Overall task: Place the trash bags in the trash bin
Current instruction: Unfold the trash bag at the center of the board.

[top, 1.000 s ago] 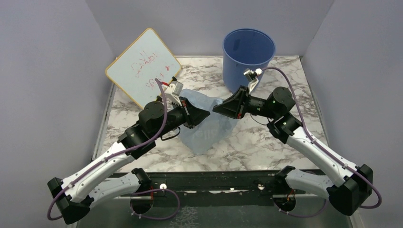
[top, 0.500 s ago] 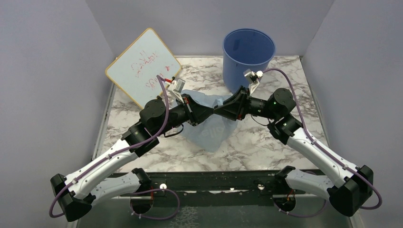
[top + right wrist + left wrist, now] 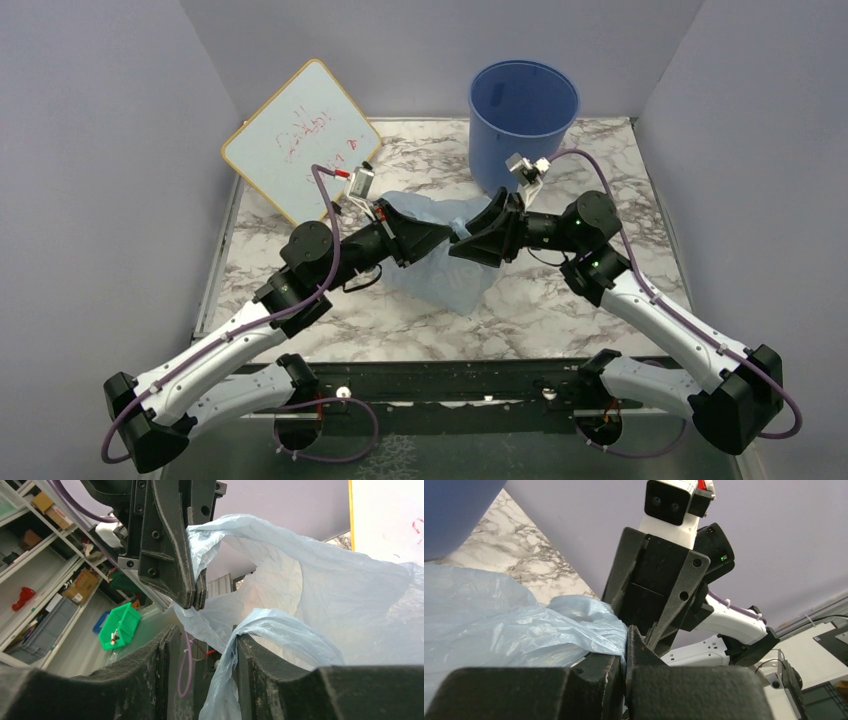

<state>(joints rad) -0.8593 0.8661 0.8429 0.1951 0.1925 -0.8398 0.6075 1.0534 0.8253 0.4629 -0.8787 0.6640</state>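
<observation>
Top external: bag [image 3: 452,282] hangs, long axis seemingly vert.; L gripper [image 3: 194,601] clamps it, R gripper [image 3: 206,635] parted.

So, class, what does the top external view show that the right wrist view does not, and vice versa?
Only the top view: the trash bin, upright beyond the arms. Only the right wrist view: shelving with a green crate, and the right gripper seen open, with a fold of the trash bag at one finger. Both: the trash bag, the left gripper shut on it, and the white board.
</observation>
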